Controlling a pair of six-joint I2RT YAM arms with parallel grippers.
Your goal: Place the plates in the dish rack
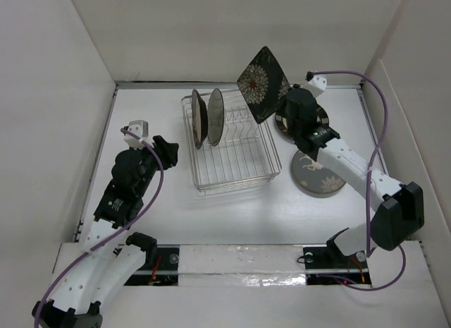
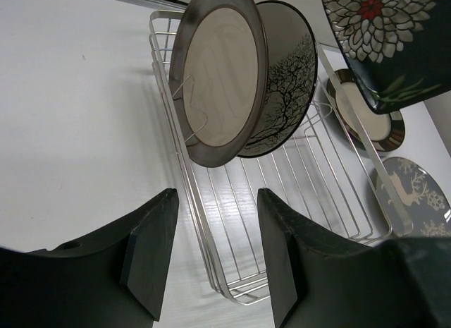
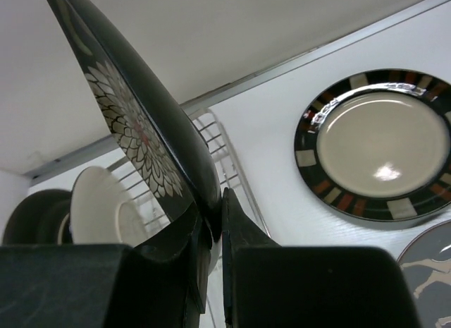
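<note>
On square plate, right jaws tight

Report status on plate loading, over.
Left pincer open, empty. Right pincer shut on square plate at rack's far corner. Two plates racked; deer plate, rimmed plate on table. Nothing blocking.

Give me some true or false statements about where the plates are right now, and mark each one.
1. The right tool grips the black square plate. True.
2. The dish rack holds three plates. False: two stand in it, the branch-pattern plate and the brown-rimmed plate.
3. The deer plate lies flat on the table. True.
4. The left tool holds a plate. False: it is open and empty, beside the rack.
</note>
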